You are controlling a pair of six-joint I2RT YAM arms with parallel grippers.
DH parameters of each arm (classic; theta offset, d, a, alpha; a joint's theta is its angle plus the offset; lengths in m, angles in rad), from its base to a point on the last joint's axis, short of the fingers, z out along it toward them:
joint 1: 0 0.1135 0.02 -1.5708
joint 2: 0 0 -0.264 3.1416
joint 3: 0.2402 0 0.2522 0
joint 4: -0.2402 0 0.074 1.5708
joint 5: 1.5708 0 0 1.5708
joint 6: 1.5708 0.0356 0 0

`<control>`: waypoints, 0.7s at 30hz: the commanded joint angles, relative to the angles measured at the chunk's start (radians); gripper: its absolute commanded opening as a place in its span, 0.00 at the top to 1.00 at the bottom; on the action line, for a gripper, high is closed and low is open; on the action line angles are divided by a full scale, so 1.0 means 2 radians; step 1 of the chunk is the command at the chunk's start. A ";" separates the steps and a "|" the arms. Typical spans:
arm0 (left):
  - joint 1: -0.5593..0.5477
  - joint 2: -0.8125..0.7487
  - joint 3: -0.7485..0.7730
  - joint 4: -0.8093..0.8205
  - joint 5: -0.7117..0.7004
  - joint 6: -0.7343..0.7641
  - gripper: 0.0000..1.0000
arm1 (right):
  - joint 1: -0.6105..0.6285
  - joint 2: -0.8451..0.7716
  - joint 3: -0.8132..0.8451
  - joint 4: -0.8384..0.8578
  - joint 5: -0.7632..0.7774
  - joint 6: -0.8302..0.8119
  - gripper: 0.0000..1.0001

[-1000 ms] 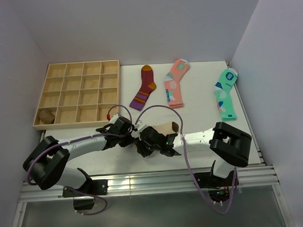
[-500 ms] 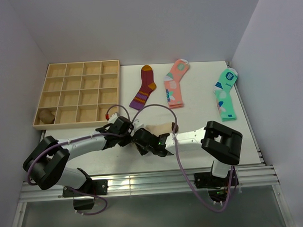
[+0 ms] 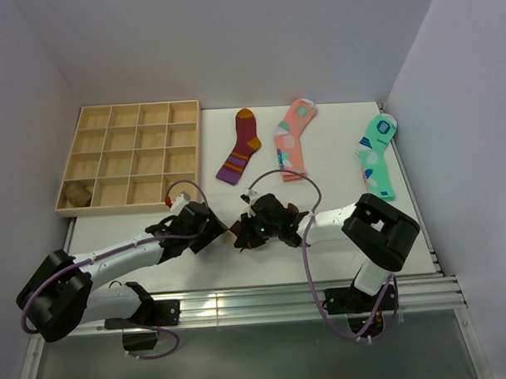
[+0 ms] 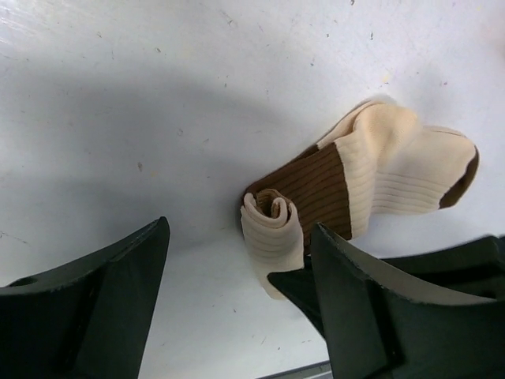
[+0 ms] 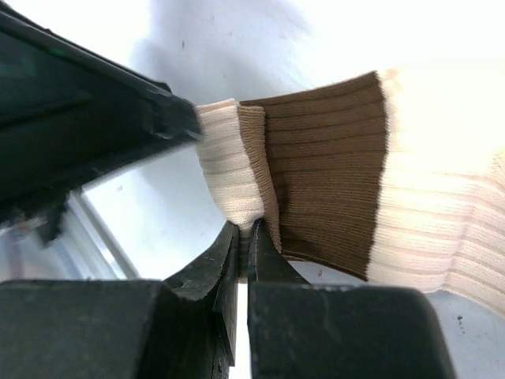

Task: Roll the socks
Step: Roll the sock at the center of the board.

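A beige sock (image 4: 394,170) with a dark brown band and toe lies on the white table, one end rolled into a small coil (image 4: 272,221). My right gripper (image 5: 248,229) is shut on the lower edge of that coil, and the brown band (image 5: 331,174) spreads out just behind it. Facing the coil from the left, my left gripper (image 4: 239,233) stands open and holds nothing. In the top view the two grippers meet at the table's near middle, left (image 3: 214,228) and right (image 3: 248,231), and the sock is mostly hidden under the right wrist. A brown bundle (image 3: 77,193) sits in the tray's near-left compartment.
A wooden tray (image 3: 129,209) with several compartments stands at the back left. Three flat socks lie along the far side: maroon striped (image 3: 242,148), pink patterned (image 3: 291,140) and mint green (image 3: 376,156). The table's near edge runs just behind both arms.
My left gripper let go of the sock, opened and drew back to the left. My right gripper closed on the rolled end and shifted away from the near edge.
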 commanded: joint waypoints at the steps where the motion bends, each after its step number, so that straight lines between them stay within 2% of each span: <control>1: -0.002 -0.021 -0.013 0.032 -0.012 -0.010 0.23 | -0.029 0.005 -0.043 0.038 -0.104 0.043 1.00; 6: -0.002 -0.020 -0.029 0.072 0.005 -0.006 0.24 | -0.083 0.033 -0.089 0.177 -0.211 0.118 1.00; 14: -0.020 0.015 -0.020 0.092 0.019 -0.001 0.29 | -0.123 0.097 -0.129 0.324 -0.266 0.201 1.00; 21: -0.031 0.044 -0.014 0.099 0.020 -0.005 0.37 | -0.138 0.127 -0.134 0.353 -0.278 0.215 1.00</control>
